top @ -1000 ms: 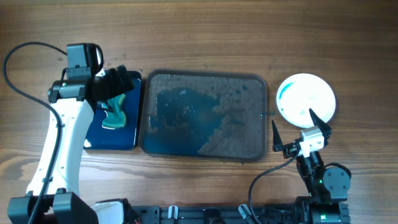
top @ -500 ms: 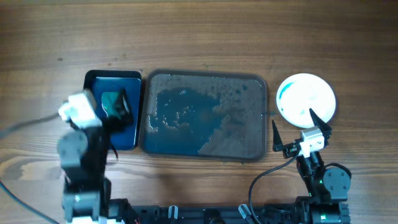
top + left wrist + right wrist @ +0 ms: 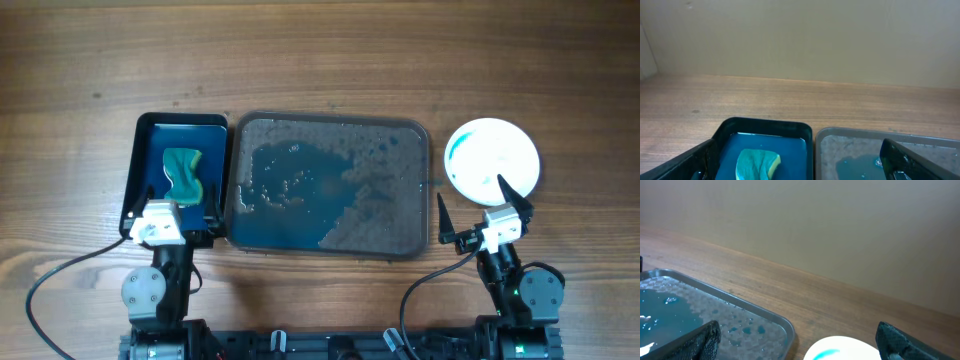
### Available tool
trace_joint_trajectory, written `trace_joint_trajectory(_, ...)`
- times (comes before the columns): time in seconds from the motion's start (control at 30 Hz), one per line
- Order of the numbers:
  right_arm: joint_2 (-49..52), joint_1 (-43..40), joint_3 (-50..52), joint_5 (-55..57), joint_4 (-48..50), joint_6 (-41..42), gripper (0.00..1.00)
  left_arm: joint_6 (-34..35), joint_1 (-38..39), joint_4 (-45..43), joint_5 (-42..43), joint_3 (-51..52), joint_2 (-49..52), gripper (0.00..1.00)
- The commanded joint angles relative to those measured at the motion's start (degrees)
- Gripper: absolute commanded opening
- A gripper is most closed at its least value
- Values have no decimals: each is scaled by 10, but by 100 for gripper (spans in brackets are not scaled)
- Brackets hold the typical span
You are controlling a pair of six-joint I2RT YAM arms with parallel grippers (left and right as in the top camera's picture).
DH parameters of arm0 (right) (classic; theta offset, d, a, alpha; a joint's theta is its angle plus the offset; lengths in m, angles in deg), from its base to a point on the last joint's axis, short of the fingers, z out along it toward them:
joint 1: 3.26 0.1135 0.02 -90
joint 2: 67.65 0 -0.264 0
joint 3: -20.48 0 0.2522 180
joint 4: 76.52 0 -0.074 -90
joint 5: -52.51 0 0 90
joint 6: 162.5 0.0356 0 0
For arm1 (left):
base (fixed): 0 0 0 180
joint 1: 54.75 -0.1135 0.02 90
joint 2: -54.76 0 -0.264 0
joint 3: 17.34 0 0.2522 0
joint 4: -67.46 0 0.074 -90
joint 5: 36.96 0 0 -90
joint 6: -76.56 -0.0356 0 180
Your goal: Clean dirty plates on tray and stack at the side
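Observation:
The dark grey tray (image 3: 400,127) lies mid-table and holds a pool of blue-teal liquid and droplets, with no plate on it. Its rim shows in the left wrist view (image 3: 865,132) and the right wrist view (image 3: 765,314). A white plate (image 3: 492,157) with a blue smear on its left side sits on the table right of the tray, and also shows in the right wrist view (image 3: 840,350). I cannot tell whether other plates lie under it. My right gripper (image 3: 472,197) is open and empty just in front of the plate. My left gripper (image 3: 170,203) is open and empty at the blue tray's near end.
A narrow dark blue tray (image 3: 180,122) stands left of the grey tray, touching it. A green sponge (image 3: 183,175) lies in it, also seen in the left wrist view (image 3: 757,164). Bare wooden table lies beyond both trays.
My left arm has pulled back from over the sponge to the blue tray's near end. The sponge now lies uncovered in the blue tray. The right arm has not moved.

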Motion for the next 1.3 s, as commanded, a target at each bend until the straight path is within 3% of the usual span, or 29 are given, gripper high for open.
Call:
trace_joint_trajectory(0.0,-5,3,1,-6,2,2,100,-14,-3,0,11,30,-27,100)
trace_joint_trajectory(0.17,-5,3,1,-6,1,2,100,-10,-3,37,11,35,-62,100)
trace_joint_trajectory(1.27,-3,3,1,-6,1,2,100,-10,-3,36,11,35,-61,100)
